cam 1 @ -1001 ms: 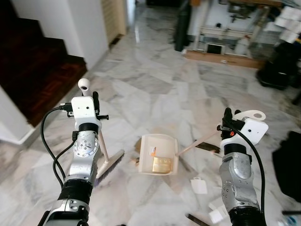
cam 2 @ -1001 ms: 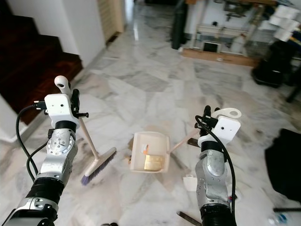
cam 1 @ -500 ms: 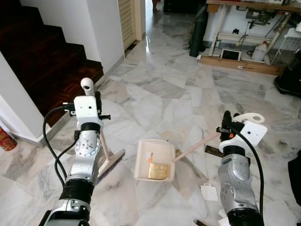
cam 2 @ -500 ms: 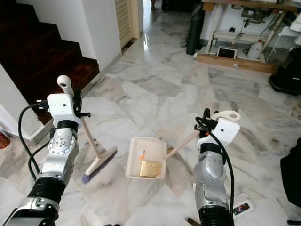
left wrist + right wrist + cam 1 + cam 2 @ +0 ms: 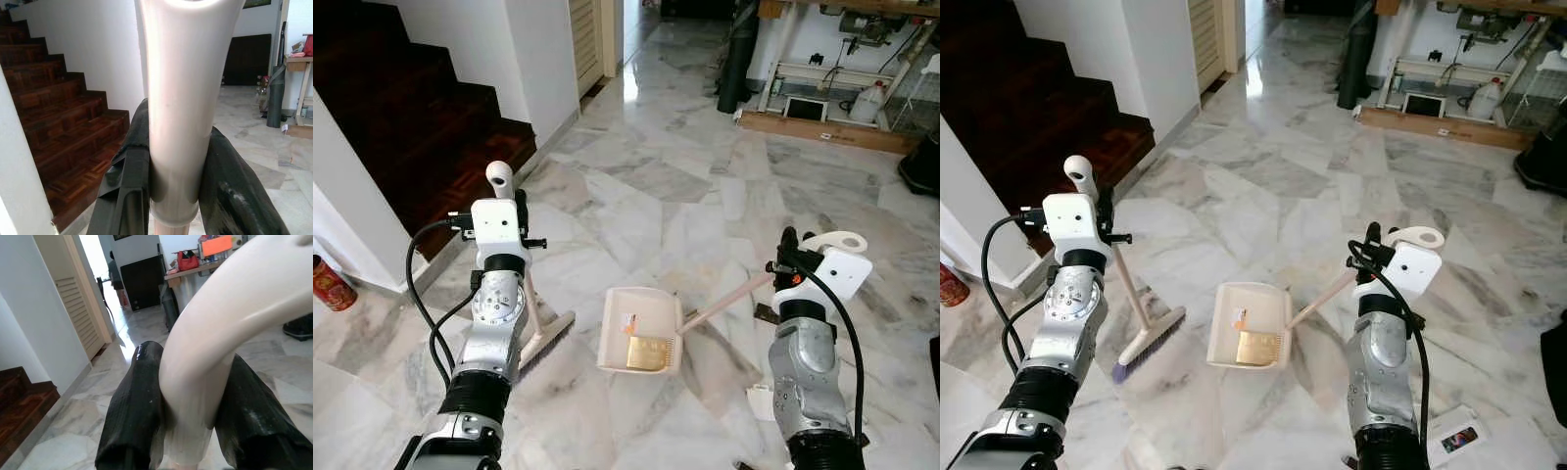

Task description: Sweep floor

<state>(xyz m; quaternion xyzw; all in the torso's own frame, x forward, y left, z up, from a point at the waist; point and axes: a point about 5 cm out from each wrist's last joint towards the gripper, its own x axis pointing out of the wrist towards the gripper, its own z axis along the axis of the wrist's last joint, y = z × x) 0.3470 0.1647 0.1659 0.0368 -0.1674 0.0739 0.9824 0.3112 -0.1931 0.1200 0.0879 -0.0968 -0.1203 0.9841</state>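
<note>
While raised, tools (image 5: 178, 196) grip handles (image 5: 183, 98).

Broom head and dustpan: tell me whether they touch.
Apart. The right eye view shows bare marble floor between the broom head and the dustpan.

Open grey-veined marble floor (image 5: 705, 211) stretches ahead between the two arms, broken only by the cream plastic dustpan (image 5: 641, 331) lying low in the middle. On the robot's left a white wall corner (image 5: 543, 59) and dark wooden stairs (image 5: 421, 127) hem the passage. Far ahead stand a black rolled mat (image 5: 736, 59) and a low wooden plank (image 5: 822, 130).
</note>
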